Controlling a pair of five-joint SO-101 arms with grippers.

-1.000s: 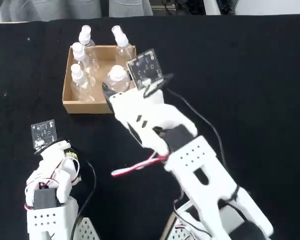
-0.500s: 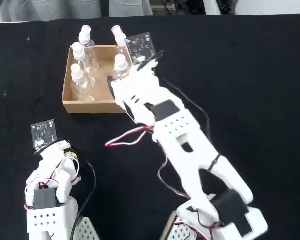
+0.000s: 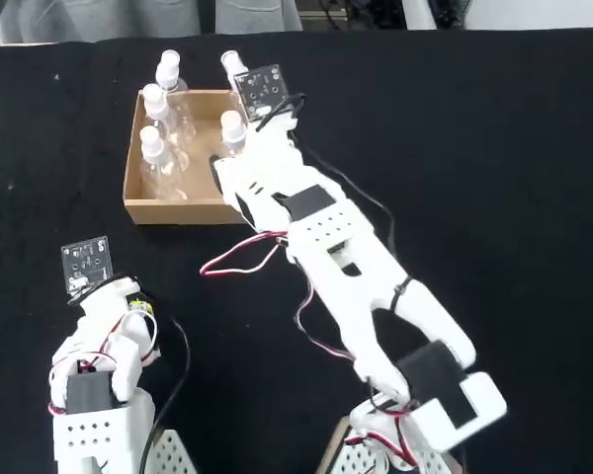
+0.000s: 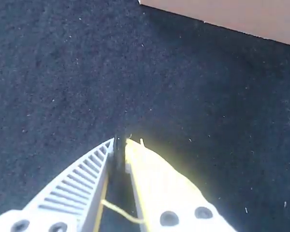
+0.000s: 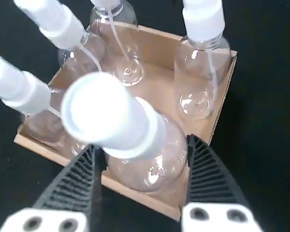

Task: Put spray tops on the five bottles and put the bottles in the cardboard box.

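Right claw: your 2 fingers lie against opposite sides of 1 bottle, pinching it by the body. Its spray top is on and points back toward the wrist. You cannot tell whether its base rests on the box floor.

Cardboard box: the near wall runs directly under the claw. The gripped bottle sits just inside that wall, at the corner nearest your right arm. The side wall lies just beside 1 finger.

4 other bottles: all capped, all inside the box, beyond the fingertips. 1 stands ahead along the same side wall, apart from the gripped bottle. 3 crowd the opposite side, and the nearest of their caps is close to the other finger. Bare box floor shows between the gripped bottle and the 2 farthest.

Table: black cloth, open room outside every box wall.

Left claw: fingers pressed together at the tip, low over the cloth. Open cloth lies ahead of the tip, with 1 box corner farther ahead, well apart.
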